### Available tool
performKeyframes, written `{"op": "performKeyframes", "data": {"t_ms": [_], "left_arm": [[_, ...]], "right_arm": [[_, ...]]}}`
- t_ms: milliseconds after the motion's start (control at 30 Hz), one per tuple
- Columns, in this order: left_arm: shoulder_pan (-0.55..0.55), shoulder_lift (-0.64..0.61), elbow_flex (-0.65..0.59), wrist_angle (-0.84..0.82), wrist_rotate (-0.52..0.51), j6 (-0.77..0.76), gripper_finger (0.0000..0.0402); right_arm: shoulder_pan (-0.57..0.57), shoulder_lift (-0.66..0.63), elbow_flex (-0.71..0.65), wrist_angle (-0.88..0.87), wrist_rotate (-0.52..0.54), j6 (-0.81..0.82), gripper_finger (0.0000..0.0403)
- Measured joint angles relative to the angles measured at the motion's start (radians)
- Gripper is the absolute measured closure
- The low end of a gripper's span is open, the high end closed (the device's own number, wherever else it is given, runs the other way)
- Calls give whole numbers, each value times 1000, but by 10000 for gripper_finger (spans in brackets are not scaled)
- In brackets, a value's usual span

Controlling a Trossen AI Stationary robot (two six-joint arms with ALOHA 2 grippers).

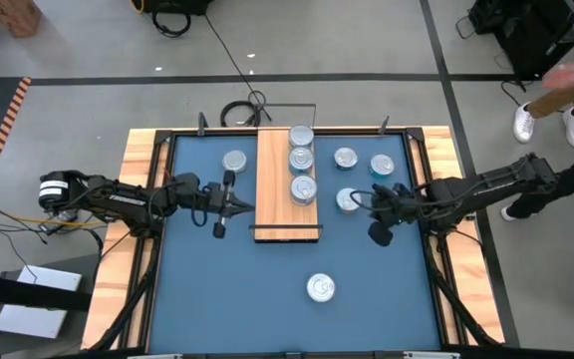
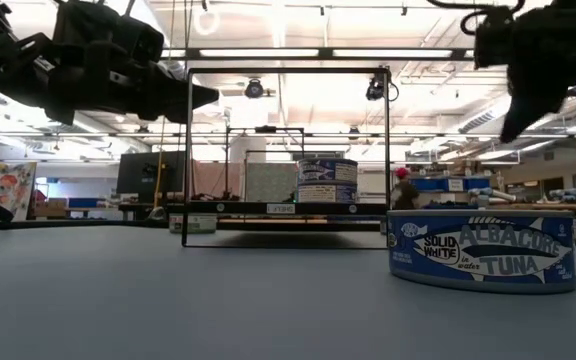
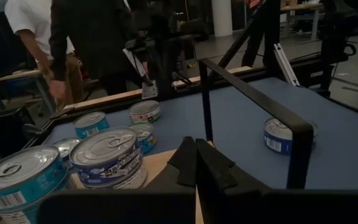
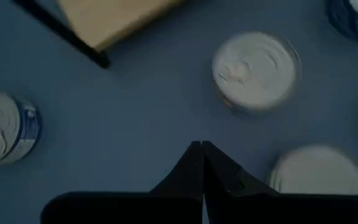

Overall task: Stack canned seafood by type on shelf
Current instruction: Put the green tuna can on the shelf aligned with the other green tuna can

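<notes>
The shelf (image 1: 275,189) is a light-wood board in a thin black frame (image 2: 286,70) at the table's middle. Tins of canned seafood (image 1: 301,160), some stacked two high, stand in a row on its right half. Loose tins rest on the blue table: one left of the shelf (image 1: 234,162), three to its right (image 1: 345,158) (image 1: 382,166) (image 1: 348,200), and one near the front (image 1: 320,288). My left gripper (image 1: 250,207) is shut and empty, pointing level at the shelf's left edge, high above the table (image 2: 208,97). My right gripper (image 1: 373,201) is shut and empty, slanting down (image 4: 202,148) beside the nearest right-hand tin.
The front tin is a blue-labelled tuna can (image 2: 483,250) standing alone on open blue table. The table has a raised wooden rim (image 1: 143,150). A person's legs and white shoes (image 1: 546,125) show beyond the table's right far corner, and people (image 3: 86,37) stand behind the right edge.
</notes>
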Motion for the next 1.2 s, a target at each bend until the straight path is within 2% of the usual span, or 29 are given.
{"op": "performKeyframes", "data": {"t_ms": [233,367,600,767,900,1200], "left_arm": [[-5,-5,0,2,-2,-1,401],[-7,-25,0,2,-2,-4,401],[-21,-66,0,-3,-2,-5,401],[-33,-77,0,-6,-2,-5,401],[-41,-77,0,-7,-3,-6,401],[-45,-77,0,-4,-3,-6,400]], "right_arm": [[-20,73,0,-206,68,241,398],[-48,113,0,-255,83,308,398],[-96,167,0,-253,81,306,398],[-124,198,-12,-255,71,242,398],[-145,208,-57,-254,46,223,398],[-189,207,-179,-178,62,238,398]]}}
